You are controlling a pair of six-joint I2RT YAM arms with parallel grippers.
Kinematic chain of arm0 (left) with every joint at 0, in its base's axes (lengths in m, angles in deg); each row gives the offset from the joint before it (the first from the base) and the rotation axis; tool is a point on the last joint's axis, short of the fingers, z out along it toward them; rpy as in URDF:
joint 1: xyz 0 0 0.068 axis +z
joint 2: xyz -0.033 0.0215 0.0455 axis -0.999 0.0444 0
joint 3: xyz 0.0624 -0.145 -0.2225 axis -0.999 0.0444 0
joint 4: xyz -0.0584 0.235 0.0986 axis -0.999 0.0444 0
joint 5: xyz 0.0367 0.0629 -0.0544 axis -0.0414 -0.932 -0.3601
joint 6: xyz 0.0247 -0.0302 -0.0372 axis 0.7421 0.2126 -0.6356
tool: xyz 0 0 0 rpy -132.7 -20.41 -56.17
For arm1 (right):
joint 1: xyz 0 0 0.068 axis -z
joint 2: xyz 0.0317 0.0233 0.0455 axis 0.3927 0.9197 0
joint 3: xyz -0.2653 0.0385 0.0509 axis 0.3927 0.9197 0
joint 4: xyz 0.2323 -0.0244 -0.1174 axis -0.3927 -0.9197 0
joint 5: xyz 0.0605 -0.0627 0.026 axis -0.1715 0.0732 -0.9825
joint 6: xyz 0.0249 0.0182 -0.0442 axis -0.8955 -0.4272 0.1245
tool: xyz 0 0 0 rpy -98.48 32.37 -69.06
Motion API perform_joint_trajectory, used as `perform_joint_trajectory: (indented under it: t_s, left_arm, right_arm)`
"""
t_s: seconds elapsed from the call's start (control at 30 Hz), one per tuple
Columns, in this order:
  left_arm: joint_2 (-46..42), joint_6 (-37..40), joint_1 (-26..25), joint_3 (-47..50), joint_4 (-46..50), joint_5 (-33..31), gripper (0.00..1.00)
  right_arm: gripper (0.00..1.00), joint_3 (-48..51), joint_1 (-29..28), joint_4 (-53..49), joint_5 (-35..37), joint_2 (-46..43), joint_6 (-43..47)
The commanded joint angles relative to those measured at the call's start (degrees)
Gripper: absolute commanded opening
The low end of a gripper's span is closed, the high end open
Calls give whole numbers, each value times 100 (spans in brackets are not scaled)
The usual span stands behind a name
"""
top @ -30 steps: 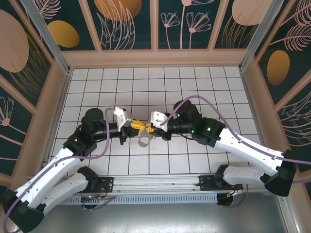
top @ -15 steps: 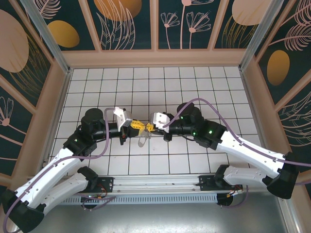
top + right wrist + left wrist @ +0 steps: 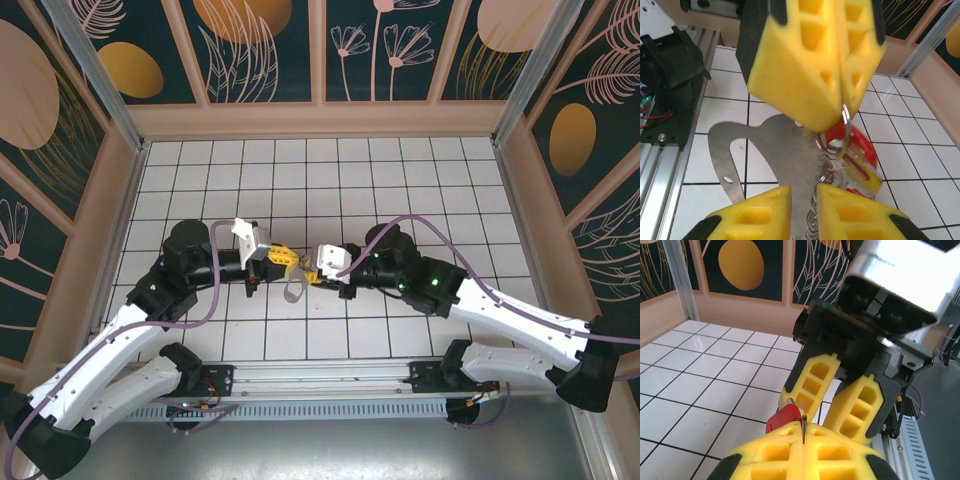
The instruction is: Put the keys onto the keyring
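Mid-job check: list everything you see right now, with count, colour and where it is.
keyring: one, pale grey flat D-loop with wire coils, hanging from the left gripper's fingers.
red piece: one, red, right beside the coils.
tiled floor: one, white with dark lines, across the enclosure.
wall panels: several, dark teal with orange and pink plants, around the floor.
purple cables: two, one along each arm.
left gripper: one, yellow fingers, shut on the keyring, centre.
right gripper: one, yellow fingers, slightly apart around the coils, facing the left gripper.
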Motion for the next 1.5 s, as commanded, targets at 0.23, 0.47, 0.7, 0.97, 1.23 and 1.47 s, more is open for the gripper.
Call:
perform_joint_trajectory:
  t_s: [0.23, 0.47, 0.7, 0.97, 1.23, 1.47]
  left_arm:
    - [82, 213, -14, -269, 196, 390, 0]
    - [120, 236, -18, -306, 250, 531, 0]
    - [133, 237, -15, -320, 259, 631, 0]
    - [116, 247, -17, -277, 251, 633, 0]
    - [90, 275, -21, -293, 234, 575, 0]
    - [63, 249, -14, -270, 160, 591, 0]
  right_arm:
    - [27, 323, -113, 678, 881, -539, 112]
    - [36, 274, -134, 687, 831, -481, 140]
    - [37, 151, -143, 800, 673, -282, 256]
    - [7, 94, -186, 655, 427, -125, 304]
    - [0, 199, -187, 646, 674, -240, 255]
    - [0, 63, -169, 336, 1370, 15, 115]
